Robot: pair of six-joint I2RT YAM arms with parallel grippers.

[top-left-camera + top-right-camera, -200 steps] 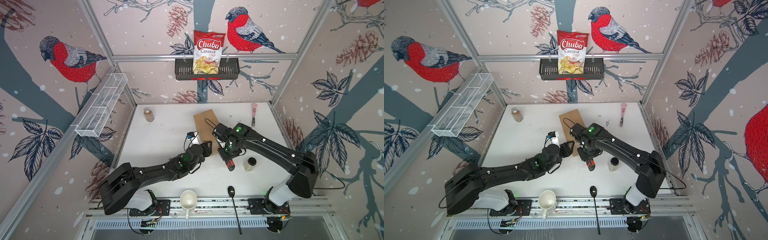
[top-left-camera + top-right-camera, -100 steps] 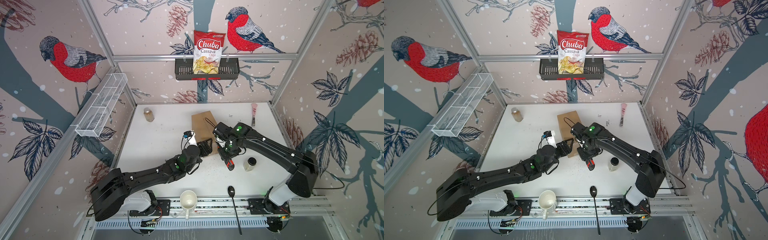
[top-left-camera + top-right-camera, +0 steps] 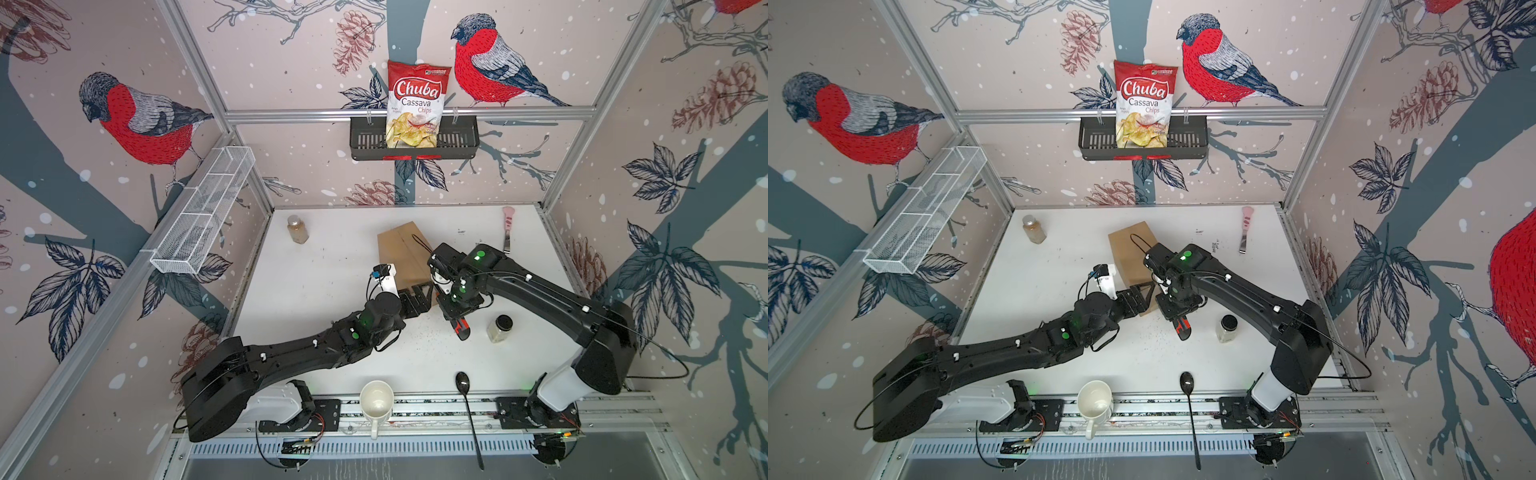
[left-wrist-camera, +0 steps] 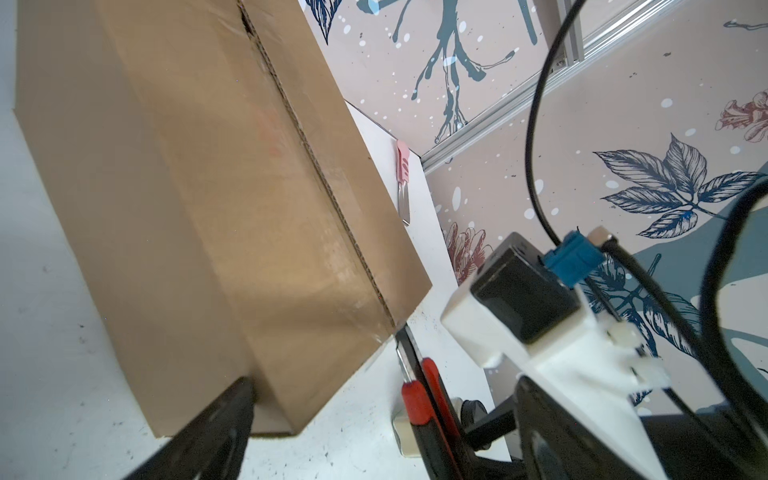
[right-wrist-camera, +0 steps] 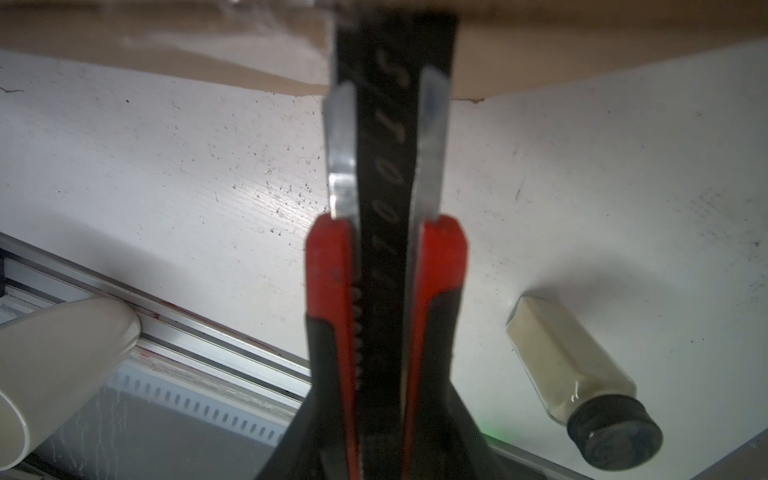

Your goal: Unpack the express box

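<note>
The express box (image 3: 401,253) (image 3: 1129,253) is a plain brown carton lying flat mid-table, flaps closed, and it fills the left wrist view (image 4: 208,208). My left gripper (image 3: 419,295) (image 3: 1142,295) (image 4: 374,440) is open at the box's near end. One finger (image 4: 216,424) lies against the box's side near the corner. My right gripper (image 3: 455,307) (image 3: 1177,305) (image 5: 386,415) is shut on a red-and-black utility knife (image 5: 386,249) (image 3: 459,330) (image 4: 415,395). The knife's tip meets the box's near edge.
A spice jar (image 3: 500,328) (image 5: 582,382) lies right of the knife. A white mug (image 3: 376,401) and a black spoon (image 3: 463,382) rest at the front edge. A small bottle (image 3: 297,228) and a pink-handled tool (image 3: 508,224) sit at the back. A chips bag (image 3: 417,104) stands in the black wall basket (image 3: 457,141).
My left gripper has opened wide at the box's near end. The right arm and the knife have stayed in place.
</note>
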